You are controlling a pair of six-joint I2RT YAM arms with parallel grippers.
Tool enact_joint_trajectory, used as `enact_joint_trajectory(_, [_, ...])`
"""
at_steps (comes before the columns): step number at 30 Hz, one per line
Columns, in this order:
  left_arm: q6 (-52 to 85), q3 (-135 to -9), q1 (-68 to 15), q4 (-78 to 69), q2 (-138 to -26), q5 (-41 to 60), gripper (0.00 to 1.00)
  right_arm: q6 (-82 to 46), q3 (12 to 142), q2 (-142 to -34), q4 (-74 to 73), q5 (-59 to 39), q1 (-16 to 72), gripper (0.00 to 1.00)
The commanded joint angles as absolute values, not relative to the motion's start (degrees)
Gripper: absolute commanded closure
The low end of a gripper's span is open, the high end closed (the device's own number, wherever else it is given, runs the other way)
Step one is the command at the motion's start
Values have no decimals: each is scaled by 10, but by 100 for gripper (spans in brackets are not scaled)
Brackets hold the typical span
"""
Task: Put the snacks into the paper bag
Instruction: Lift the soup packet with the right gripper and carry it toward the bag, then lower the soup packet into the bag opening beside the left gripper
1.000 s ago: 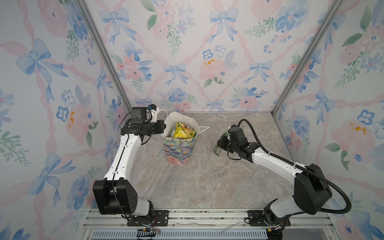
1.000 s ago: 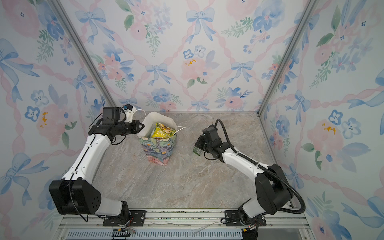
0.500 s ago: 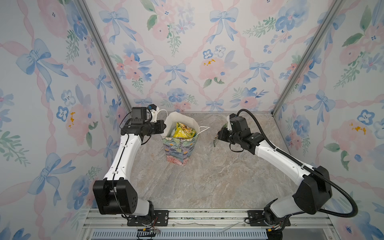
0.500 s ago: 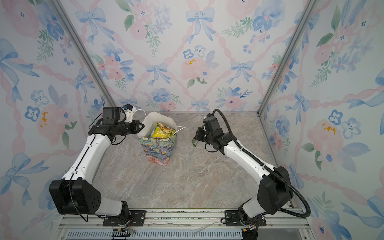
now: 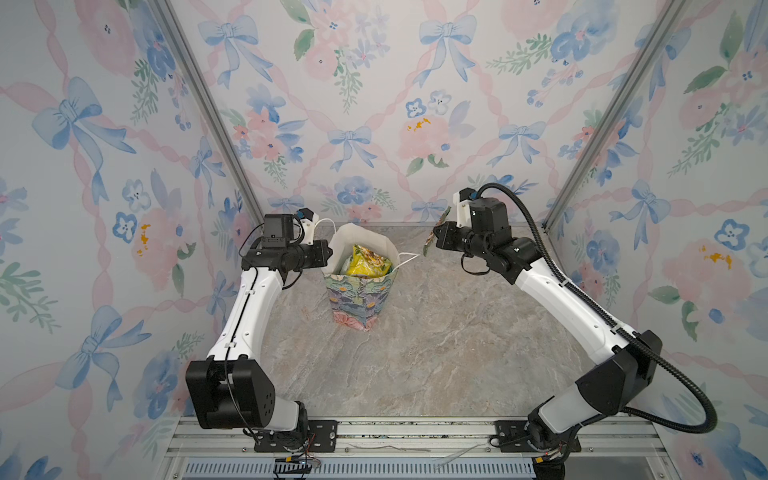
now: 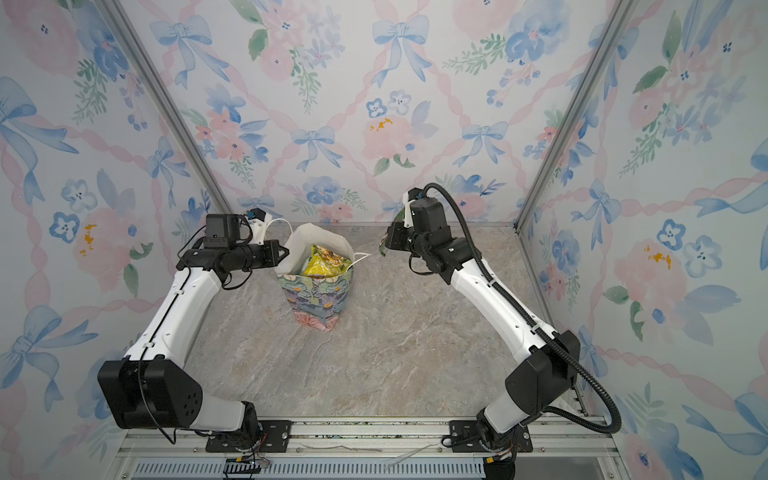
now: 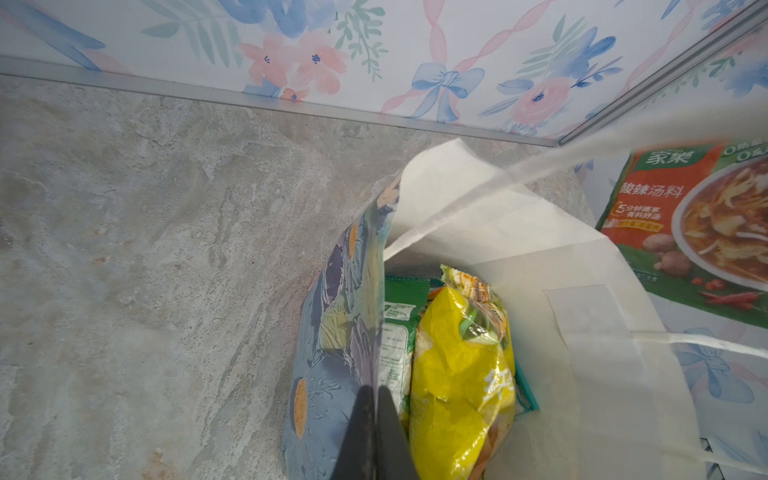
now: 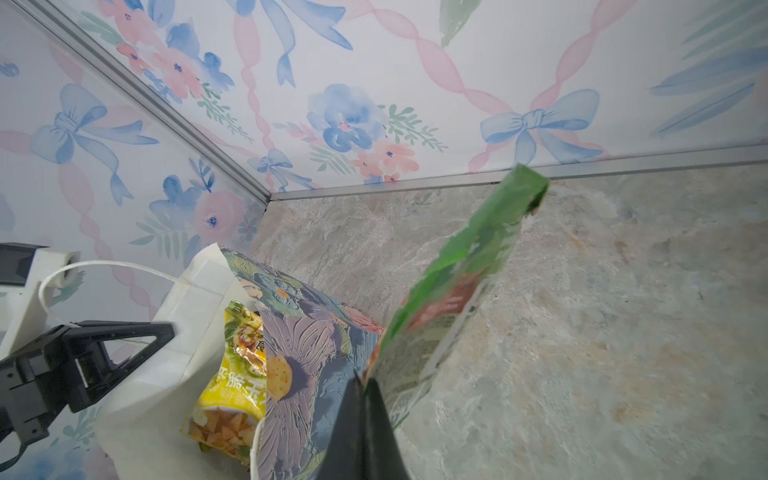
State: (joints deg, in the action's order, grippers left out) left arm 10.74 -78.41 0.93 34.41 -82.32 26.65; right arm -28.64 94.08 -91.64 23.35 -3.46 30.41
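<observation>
The counter (image 5: 436,353) is a grey-beige slab with a marbled stone pattern. Almost all of it is bare in both top views. Three walls close it in, papered with pastel wallpaper (image 5: 374,104) of blue bows, pink twisted ribbons and flower sprays. Aluminium strips (image 5: 208,104) run down the two back corners and along the foot of the back wall. At the front edge a metal rail (image 5: 395,432) carries the bases of both arms.

The paper bag (image 5: 359,299) stands upright on the counter, left of the middle and towards the back wall, with its white inside open to the top. One white cord handle (image 5: 409,257) hangs over its right rim. A yellow packet (image 5: 368,262) sticks up inside it, and the left wrist view shows a green packet (image 7: 397,332) pressed between that one and the bag's wall.

The left jaws are closed on the bag's left rim, pinching the paper wall between them. The right jaws are closed on the edge of a green and orange packet (image 8: 457,282), held in the air to the right of the bag and clear of the counter. Its face shows a bowl of soup in the left wrist view.
</observation>
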Motion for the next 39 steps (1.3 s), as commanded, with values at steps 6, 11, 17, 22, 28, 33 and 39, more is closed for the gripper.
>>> enact_joint_trajectory(6, [113, -786, 10, 349, -814, 281, 100, -234, 1075, -983, 259, -56, 319, 100])
enact_joint_trajectory(11, [112, -786, 10, 349, -814, 281, 100, -218, 1155, -1026, 282, -76, 340, 100])
enact_joint_trajectory(17, [112, -786, 10, 349, -812, 281, 100, -202, 1266, -1088, 330, -110, 376, 100])
enact_joint_trajectory(22, [112, -786, 10, 349, -811, 279, 100, -194, 1362, -1144, 378, -139, 405, 100])
enact_joint_trajectory(28, [112, -786, 10, 349, -809, 280, 100, -195, 1452, -1198, 413, -176, 435, 100])
enact_joint_trajectory(33, [112, -787, 10, 349, -809, 281, 100, -220, 1481, -1228, 404, -209, 447, 100])
enact_joint_trajectory(39, [113, -786, 10, 349, -808, 282, 100, -251, 1483, -1249, 384, -240, 460, 100])
